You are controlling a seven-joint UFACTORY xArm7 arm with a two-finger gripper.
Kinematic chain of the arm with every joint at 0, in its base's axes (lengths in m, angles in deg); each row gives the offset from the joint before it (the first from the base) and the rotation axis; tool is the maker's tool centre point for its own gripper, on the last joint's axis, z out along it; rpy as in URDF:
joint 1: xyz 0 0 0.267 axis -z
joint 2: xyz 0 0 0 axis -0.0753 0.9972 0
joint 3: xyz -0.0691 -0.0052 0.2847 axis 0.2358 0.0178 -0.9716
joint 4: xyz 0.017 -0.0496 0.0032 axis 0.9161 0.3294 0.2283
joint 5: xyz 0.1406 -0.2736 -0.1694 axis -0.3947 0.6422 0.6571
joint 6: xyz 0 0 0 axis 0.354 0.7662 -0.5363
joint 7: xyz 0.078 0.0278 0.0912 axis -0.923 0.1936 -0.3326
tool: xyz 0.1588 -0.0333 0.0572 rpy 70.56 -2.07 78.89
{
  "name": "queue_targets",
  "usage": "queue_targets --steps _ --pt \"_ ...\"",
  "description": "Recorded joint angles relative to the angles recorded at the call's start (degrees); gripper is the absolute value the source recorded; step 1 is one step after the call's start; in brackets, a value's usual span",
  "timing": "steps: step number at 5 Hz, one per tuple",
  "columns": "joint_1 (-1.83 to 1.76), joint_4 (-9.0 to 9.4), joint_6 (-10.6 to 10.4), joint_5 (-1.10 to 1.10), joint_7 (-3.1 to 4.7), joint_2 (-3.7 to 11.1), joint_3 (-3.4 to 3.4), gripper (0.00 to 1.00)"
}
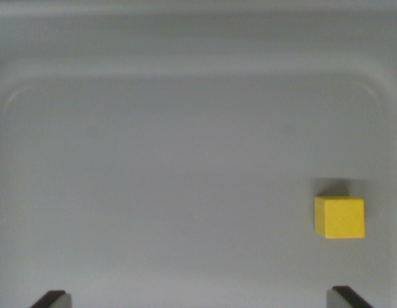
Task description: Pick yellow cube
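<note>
A pale grey tray (185, 83) with a smooth matte floor and softly rounded corners fills the wrist view, its raised rim running along the top. The yellow cube (339, 218), small, sharp-edged and flat-faced, sits on the floor toward the wrist view's right. The gripper (198, 300) has its dark fingertips (50, 299) spread wide apart, holding nothing.

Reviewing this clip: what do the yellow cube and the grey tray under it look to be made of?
Yellow cube: probably painted wood or hard plastic; flat matte faces, crisp edges, no glare. The blur hides any grain, so I cannot settle which.

Grey tray: likely moulded plastic with a dull satin finish; the rounded inner corners and the soft, even sheen suggest it, though coated metal is possible.
</note>
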Motion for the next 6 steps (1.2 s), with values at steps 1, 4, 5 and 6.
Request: queue_targets --steps 1,4,5,6 --pt "0.0 0.0 0.0 0.0 0.0 0.0 0.0 0.0" --pt "0.72 1.46 -2.6 -0.56 1.68 1.48 0.42 0.0" --pt "0.72 1.46 -2.6 -0.56 1.68 1.48 0.42 0.0" --pt "1.2 2.44 -4.4 -0.94 2.8 2.47 0.71 0.0"
